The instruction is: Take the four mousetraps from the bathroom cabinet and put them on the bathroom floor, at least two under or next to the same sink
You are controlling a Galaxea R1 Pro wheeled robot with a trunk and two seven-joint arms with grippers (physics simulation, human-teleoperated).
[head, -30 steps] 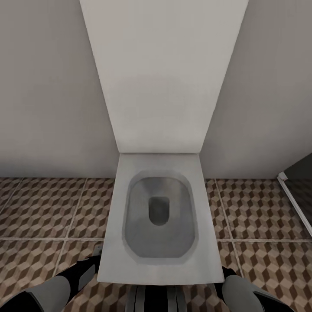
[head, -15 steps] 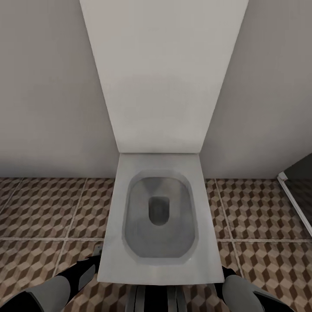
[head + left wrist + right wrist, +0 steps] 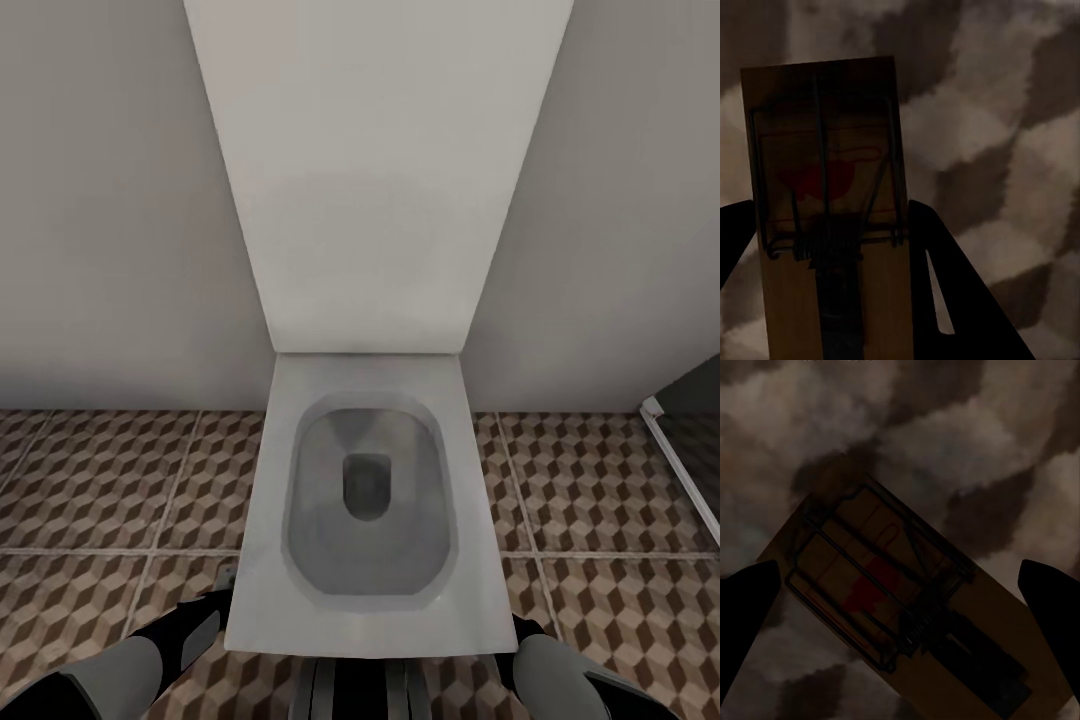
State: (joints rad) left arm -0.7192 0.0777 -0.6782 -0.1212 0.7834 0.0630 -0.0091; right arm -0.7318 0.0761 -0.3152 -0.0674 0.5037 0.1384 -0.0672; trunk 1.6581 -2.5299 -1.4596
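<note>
Nothing moved vs 1 s ago; head view identical. Left hand (image 3: 832,247) has its fingers closed on a mousetrap (image 3: 829,210). Right hand (image 3: 900,592) sits wider; its trap (image 3: 900,607) lies between the fingers, grip can't be told. Both carried over bathroom floor (image 3: 100,480), facing toilet (image 3: 365,500). No writing legible.

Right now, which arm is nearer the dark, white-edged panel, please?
Right: the right arm sits on the same side of the white toilet as the panel; the left arm lies across it.
</note>
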